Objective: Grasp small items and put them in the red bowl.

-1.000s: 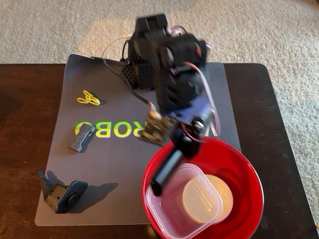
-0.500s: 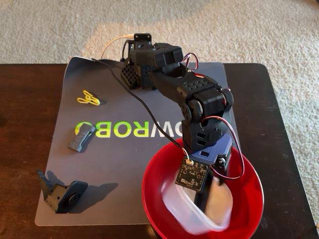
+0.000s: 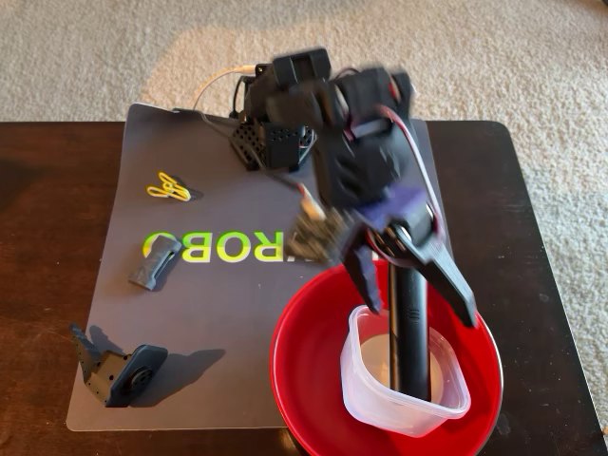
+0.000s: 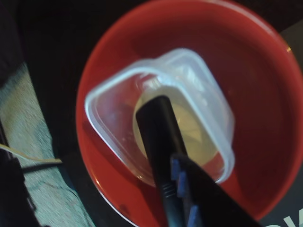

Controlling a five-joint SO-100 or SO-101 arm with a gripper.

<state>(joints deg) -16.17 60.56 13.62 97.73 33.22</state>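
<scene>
Clear square plastic tub and slim black remote are in the big glossy red bowl. Hand spread apart, remote looks released. Two dark grey plastic parts on the mat still to go.

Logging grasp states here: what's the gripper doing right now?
Gripper: open, jaws spread around the black remote, which stands in the clear tub inside the red bowl; contact cannot be told.

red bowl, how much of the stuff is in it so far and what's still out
Done: the red bowl holds the clear tub, with a pale round thing under it, probably the white bowl. In hand: the black remote stands in the tub between the claw's spread fingers. Left: two grey parts and a yellow clip on the mat.
</scene>
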